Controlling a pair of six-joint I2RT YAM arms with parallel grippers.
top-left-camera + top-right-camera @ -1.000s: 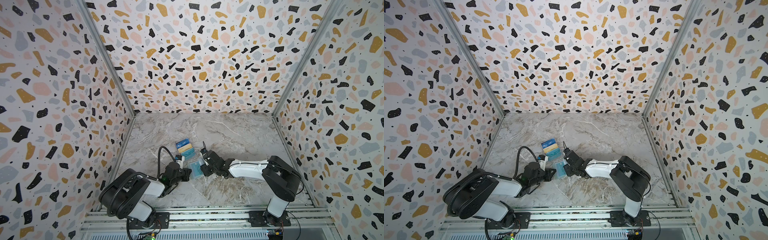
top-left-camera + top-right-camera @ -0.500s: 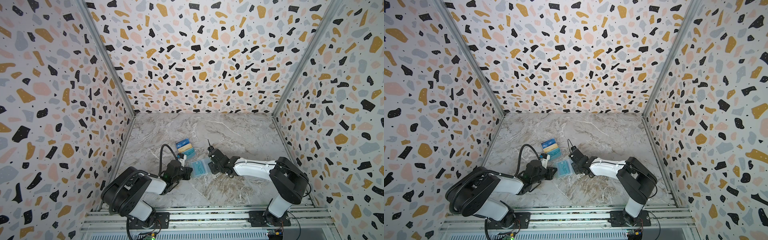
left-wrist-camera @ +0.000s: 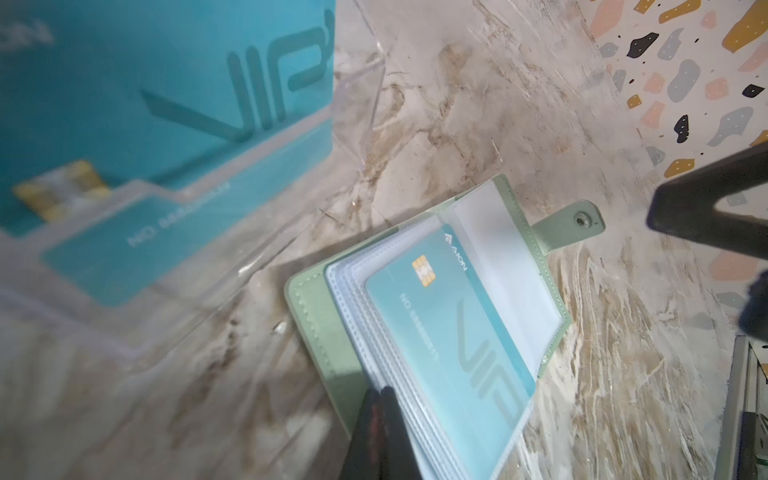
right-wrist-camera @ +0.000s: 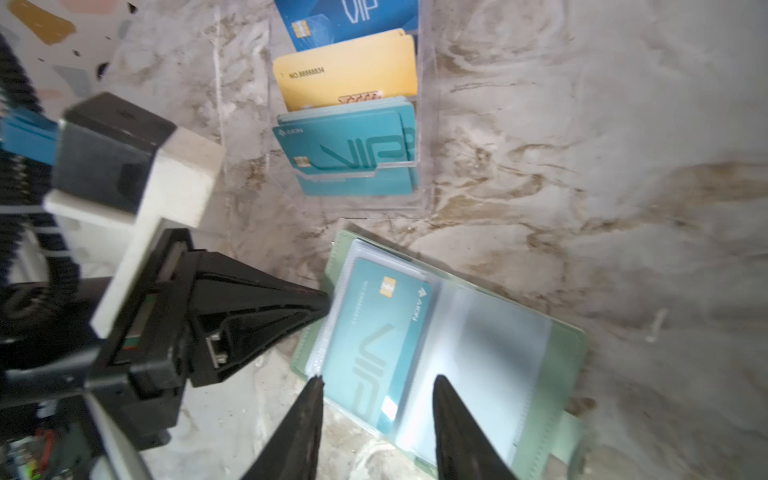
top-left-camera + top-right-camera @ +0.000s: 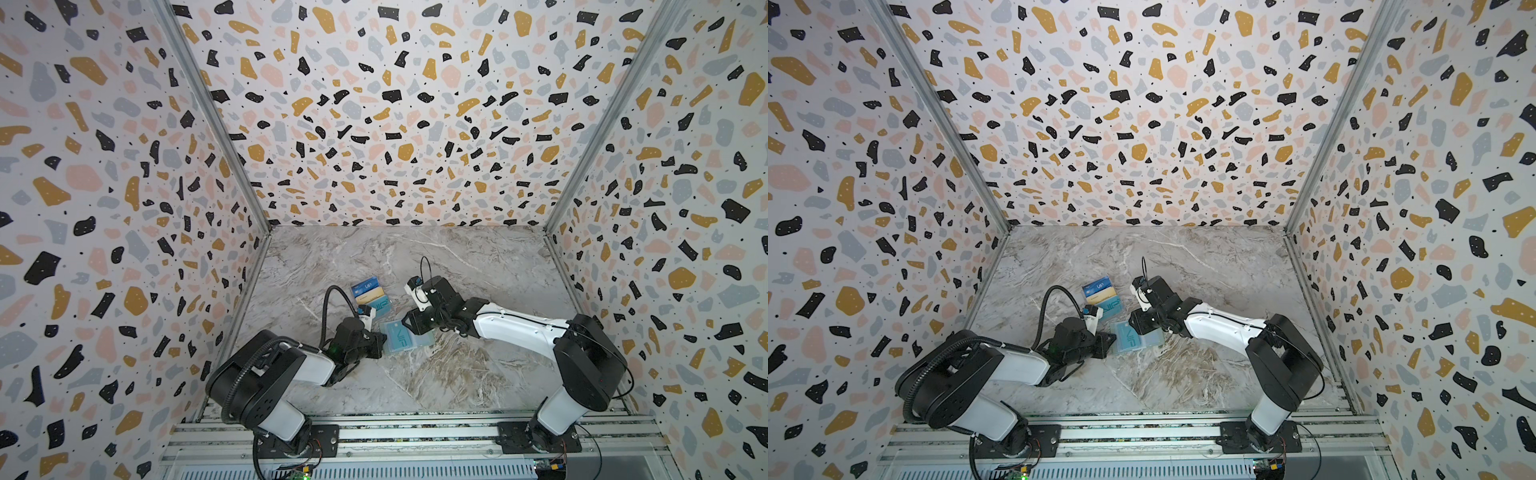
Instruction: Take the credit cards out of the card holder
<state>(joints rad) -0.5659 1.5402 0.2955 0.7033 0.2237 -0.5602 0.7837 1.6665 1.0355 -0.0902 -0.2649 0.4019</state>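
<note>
L tool (image 3: 379,395) closed at card holder (image 3: 316,316) edge; R tool (image 4: 379,378) apart over its teal VIP card (image 4: 370,328).

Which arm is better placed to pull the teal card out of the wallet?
Right. The right tool is open, held above the teal card. The left tool is shut, its tip on the edge of the wallet, apparently steadying it.

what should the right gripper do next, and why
Probably lower the right gripper to the near end of the teal card, then close it. Its jaws stand apart well above the card, the card sits in a clear sleeve of the open holder, and the shut left gripper touches the holder's edge, seemingly steadying it.
</note>
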